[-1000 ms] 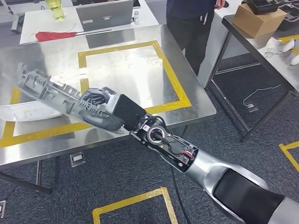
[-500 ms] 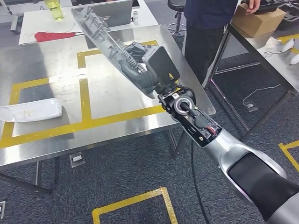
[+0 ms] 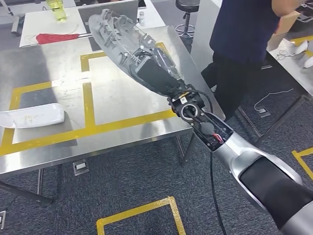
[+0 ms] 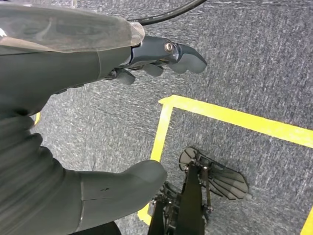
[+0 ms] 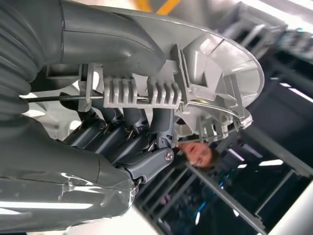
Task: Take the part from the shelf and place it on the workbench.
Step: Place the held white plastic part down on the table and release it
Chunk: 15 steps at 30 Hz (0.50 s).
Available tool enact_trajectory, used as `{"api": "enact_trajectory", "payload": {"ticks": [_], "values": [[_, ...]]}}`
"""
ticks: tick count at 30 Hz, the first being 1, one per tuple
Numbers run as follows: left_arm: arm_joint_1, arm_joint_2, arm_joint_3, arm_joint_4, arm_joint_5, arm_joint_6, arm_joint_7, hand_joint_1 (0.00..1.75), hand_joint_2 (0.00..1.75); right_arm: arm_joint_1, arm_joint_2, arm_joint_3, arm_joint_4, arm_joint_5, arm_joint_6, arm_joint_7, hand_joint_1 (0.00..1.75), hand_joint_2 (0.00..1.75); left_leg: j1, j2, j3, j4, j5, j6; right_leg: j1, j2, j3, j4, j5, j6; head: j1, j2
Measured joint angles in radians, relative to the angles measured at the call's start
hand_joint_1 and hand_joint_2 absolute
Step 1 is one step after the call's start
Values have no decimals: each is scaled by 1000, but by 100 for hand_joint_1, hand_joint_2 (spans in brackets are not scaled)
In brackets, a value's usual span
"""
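- Left hand: hangs over the carpet floor, thumb and fingers apart, holding nothing.
- Workbench: steel top with yellow tape; a white tray lies on its left side.
- Part: grey moulded piece, carried tilted in the air above the bench.
- Right hand: fingers wrapped around the part, arm stretched out over the bench.
- Judgement: carry step is under way; next, lower and release.
- Person: stands beside the bench's right end.
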Motion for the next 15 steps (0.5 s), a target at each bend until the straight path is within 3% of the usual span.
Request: {"api": "enact_trajectory", "payload": {"ticks": [5,15], "values": [[-5,-1,0,0,-9,-9,-3,0,175,-59,64,52,153,128,-28,-10,169,175,0,-1,0,0,1,-2,0,-1,0,0,0,0,0,0],[-4,-3,-4,0,-15,-10,-6,0,175,-99,145,103,337,160,-34,-29,169,175,0,-2,0,0,1,-2,0,-2,0,0,-1,-1,-1,0]]}}
